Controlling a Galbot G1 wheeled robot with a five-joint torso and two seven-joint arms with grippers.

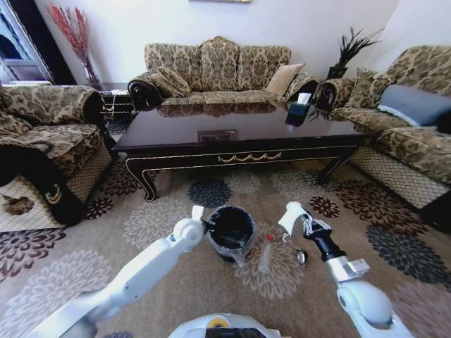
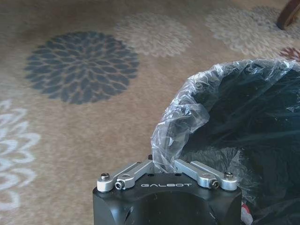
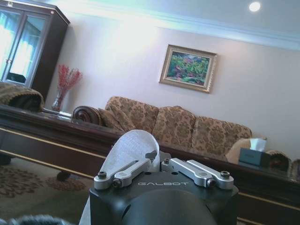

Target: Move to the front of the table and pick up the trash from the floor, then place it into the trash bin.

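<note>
The black trash bin (image 1: 231,231) with a crinkly clear liner stands on the flowered carpet floor (image 1: 162,218) in front of the dark table (image 1: 176,130). My left gripper (image 1: 199,213) is at the bin's near-left rim. In the left wrist view this gripper (image 2: 164,161) is shut on the folded liner edge (image 2: 180,126). A small clear bottle with a red cap, the trash (image 1: 266,256), lies on the floor just right of the bin. Raised above and to the right of the bottle, my right gripper (image 1: 290,213) points up toward the room. Its fingers (image 3: 133,147) are shut, with a thin white sheet held.
A small dark round object (image 1: 301,257) lies on the carpet right of the bottle. Sofas stand to the left (image 1: 49,134), behind (image 1: 218,70) and to the right (image 1: 409,134) of the table. A tissue box (image 1: 299,113) sits on the tabletop.
</note>
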